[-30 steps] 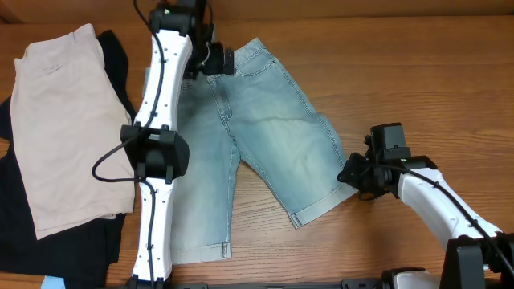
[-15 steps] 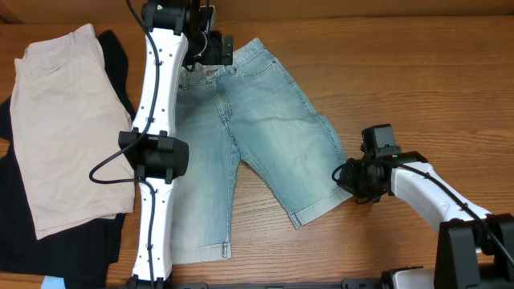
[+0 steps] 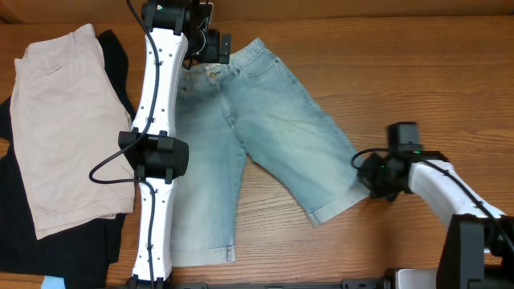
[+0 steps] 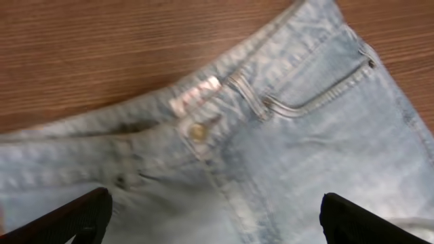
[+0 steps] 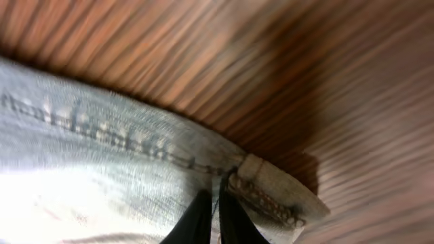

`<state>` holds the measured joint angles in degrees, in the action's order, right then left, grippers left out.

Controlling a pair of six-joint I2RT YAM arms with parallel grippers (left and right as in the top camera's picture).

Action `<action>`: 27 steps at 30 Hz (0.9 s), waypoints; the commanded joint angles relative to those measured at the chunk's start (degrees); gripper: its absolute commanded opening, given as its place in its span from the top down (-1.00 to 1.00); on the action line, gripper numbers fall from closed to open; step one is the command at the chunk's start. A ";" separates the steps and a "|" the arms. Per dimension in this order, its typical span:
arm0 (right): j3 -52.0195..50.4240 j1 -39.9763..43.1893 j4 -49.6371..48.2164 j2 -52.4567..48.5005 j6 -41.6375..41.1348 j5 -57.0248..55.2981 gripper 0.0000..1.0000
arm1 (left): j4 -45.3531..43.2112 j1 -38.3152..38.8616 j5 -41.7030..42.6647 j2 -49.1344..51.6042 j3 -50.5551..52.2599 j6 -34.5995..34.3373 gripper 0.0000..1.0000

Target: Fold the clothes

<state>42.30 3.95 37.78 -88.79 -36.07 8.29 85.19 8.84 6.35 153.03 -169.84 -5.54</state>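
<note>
From overhead, the denim shorts [image 3: 265,136] lie spread flat across the middle of the wooden table [image 3: 418,72]. Their waistband sits near the top centre, one leg runs down toward the bottom edge, and the other angles out toward the lower right. The left gripper [image 3: 210,46] is at the waistband at the top of the frame, and the right gripper [image 3: 371,177] is at the cuffed hem of the leg that points to the lower right. At the left side of the frame the beige shorts [image 3: 60,120] rest on top of the black garment [image 3: 20,225], just beside the denim. In the left wrist view the waistband crosses the frame with its metal button [image 4: 197,132] near the middle. The two dark fingertips [image 4: 74,217] sit in the bottom corners, spread wide apart over the cloth. The right wrist view is blurred. At its bottom centre the fingers [image 5: 196,220] are pressed together, pinching the edge of the cuff [image 5: 271,190] against the wood grain.
</note>
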 commanded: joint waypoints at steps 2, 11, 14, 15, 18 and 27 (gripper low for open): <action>-0.31 8.02 -0.15 -1.73 2.38 -4.07 0.81 | -1.05 -0.13 -1.44 0.07 -1.42 1.27 -1.00; 4.63 17.77 -1.73 -1.73 6.58 -0.39 0.53 | -2.56 0.96 -1.31 0.07 -1.42 3.67 -1.00; 9.57 18.84 0.28 -1.73 8.07 0.85 0.43 | -2.27 2.49 -1.25 0.07 -1.38 7.91 -0.99; 11.17 18.97 1.42 -1.73 8.09 0.90 0.39 | -2.10 2.99 -1.16 0.07 -1.38 8.87 -1.00; 17.97 18.95 6.84 -1.70 11.85 4.02 0.09 | -0.74 4.96 -0.26 0.07 -1.38 13.03 -1.00; 36.13 16.76 26.60 2.43 19.76 11.52 -0.36 | 5.60 12.07 -0.28 0.09 -1.25 27.89 -1.00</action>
<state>74.81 22.20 62.65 -89.93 -20.23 16.16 89.30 19.29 5.37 153.03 -169.88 13.82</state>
